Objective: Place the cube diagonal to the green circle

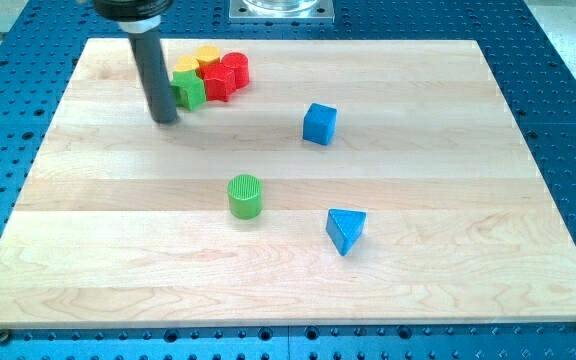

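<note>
A blue cube sits right of the board's middle, toward the view's top. A green circle, a short ribbed cylinder, stands near the board's centre, down and to the left of the cube. My tip is at the upper left, far left of the cube, just left of a green block and close to or touching it.
A cluster at the upper left holds the green block, two yellow blocks, and two red blocks. A blue triangle lies right of the green circle, toward the view's bottom. The wooden board lies on a blue perforated table.
</note>
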Available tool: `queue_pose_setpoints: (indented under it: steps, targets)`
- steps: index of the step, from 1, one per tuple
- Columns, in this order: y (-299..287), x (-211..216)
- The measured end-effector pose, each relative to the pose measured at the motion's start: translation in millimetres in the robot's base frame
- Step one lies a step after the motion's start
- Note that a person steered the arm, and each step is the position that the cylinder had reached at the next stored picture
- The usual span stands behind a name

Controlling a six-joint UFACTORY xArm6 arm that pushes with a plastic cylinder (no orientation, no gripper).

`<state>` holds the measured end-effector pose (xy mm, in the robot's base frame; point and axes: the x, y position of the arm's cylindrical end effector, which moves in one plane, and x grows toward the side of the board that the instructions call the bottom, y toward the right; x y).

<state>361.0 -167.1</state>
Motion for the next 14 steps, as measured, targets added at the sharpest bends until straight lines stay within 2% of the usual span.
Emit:
queue_pose_setpoints:
  steps: [1,2,3,4,5,6,7,8,9,10,11,12,14]
  targets:
    - [51,22]
    - [202,-3]
    - [298,-15]
    - [291,11]
    - [339,33]
    - [401,24]
    - [428,11]
    - [486,39]
    - [376,55]
    - [252,29]
    - [226,18]
    - [89,20]
    - [100,94]
